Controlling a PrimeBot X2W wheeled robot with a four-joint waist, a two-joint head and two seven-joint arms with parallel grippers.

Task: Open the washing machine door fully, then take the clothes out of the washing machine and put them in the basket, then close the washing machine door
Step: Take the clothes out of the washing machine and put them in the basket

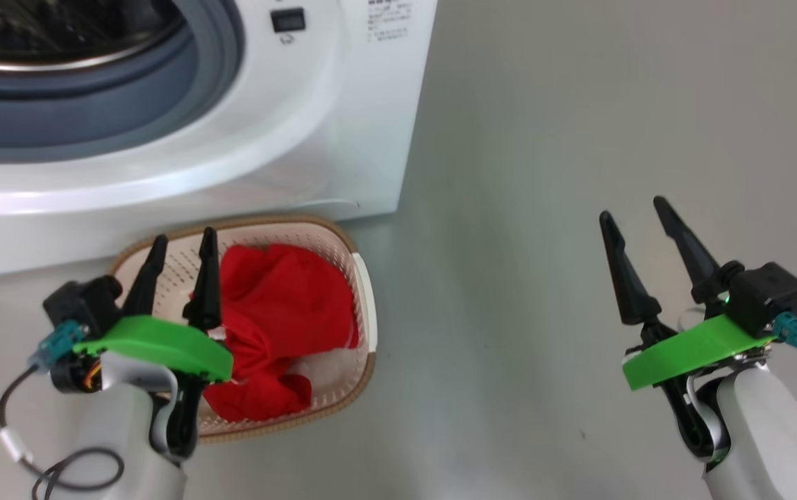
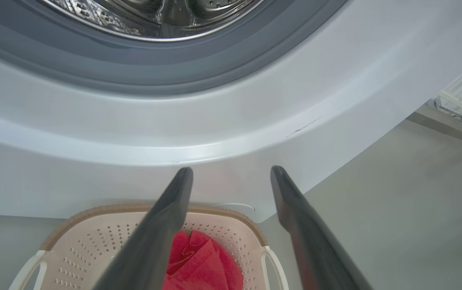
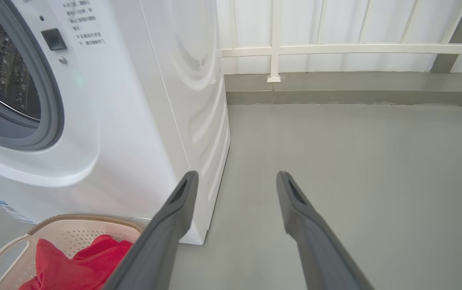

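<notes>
The white washing machine (image 1: 329, 125) stands at the upper left with its mouth uncovered, showing the grey gasket (image 1: 128, 111) and steel drum (image 2: 154, 16). Its door is out of view. On the floor in front sits the cream basket (image 1: 343, 257) holding the red clothes (image 1: 280, 319). My left gripper (image 1: 183, 243) hovers over the basket's left part, open and empty. Far to the right, above bare floor, my right gripper (image 1: 638, 215) is open and empty too. The wrist views show the basket (image 2: 74, 241) (image 3: 74, 229) with the red clothes (image 2: 203, 262) (image 3: 74, 266).
Grey floor (image 1: 544, 208) stretches to the right of the washer. A white railing (image 3: 335, 48) on a low grey kerb runs along the back. A small black latch slot (image 1: 287, 19) sits beside the washer's mouth.
</notes>
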